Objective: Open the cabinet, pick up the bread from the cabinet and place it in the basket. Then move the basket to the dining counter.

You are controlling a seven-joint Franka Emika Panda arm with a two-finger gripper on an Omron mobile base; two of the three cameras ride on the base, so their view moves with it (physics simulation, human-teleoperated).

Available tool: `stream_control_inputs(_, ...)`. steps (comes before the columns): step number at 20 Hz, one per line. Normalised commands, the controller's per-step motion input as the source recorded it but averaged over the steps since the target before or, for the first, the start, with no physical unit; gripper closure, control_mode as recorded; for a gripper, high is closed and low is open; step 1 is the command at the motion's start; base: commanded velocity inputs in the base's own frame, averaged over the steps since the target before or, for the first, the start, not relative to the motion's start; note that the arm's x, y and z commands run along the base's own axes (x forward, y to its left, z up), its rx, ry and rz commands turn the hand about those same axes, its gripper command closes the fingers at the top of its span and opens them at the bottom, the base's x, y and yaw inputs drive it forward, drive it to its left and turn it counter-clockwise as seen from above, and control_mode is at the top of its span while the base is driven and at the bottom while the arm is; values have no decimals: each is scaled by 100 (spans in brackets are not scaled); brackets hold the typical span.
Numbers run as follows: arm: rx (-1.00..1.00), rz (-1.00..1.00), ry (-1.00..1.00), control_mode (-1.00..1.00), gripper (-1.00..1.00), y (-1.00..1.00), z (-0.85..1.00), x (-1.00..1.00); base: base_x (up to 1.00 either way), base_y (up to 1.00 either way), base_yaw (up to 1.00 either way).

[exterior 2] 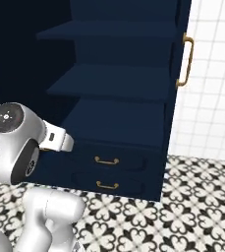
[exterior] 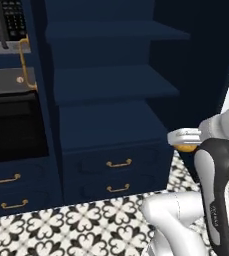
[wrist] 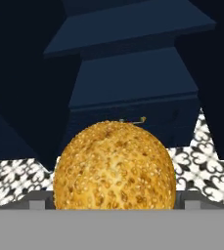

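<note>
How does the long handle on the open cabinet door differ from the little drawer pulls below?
The long curved brass handle stands upright on the open door of the tall navy-blue cabinet; the small brass drawer pulls lie level. The handle is longer than either pull. It sits high beside the shelves; the pulls sit low beneath them. Both are curved brass.

- Cabinet (exterior: 111, 85) open, centre of the left base view; shelves stacked one above another inside.
- Two drawers (exterior: 117, 175) below the shelves, one over the other.
- Oven (exterior: 11, 80) left of cabinet, upper left of frame; two more drawers under it, lower left.
- Cabinet door (exterior 2: 180, 74) swung open, right of shelves in right base view; wall (exterior 2: 212, 78) behind it, far right.
- Floor (exterior: 61, 230) in front, along the bottom.
- Bread (wrist: 114, 166) between the gripper (wrist: 114, 202) fingers, bottom centre of hand view, before the shelves.
- Arm at lower right of left base view, bread (exterior: 186, 148) at its tip, right of drawers.
</note>
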Motion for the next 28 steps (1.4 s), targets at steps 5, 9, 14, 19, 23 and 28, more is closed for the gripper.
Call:
stream_control_inputs(5, 0, 0, 0, 100, 100, 0, 0, 0, -56, -1, -66)
stream_control_inputs(9, 0, 0, 0, 100, 100, 0, 0, 0, 0, 0, -100)
stream_control_inputs(14, 0, 0, 0, 100, 100, 0, 0, 0, 0, 0, -100)
stream_control_inputs(19, 0, 0, 0, 100, 100, 0, 0, 0, 0, 0, -100)
stream_control_inputs(23, 0, 0, 0, 100, 100, 0, 0, 0, 0, 0, -100)
stream_control_inputs(28, 0, 0, 0, 100, 100, 0, 0, 0, 0, 0, -100)
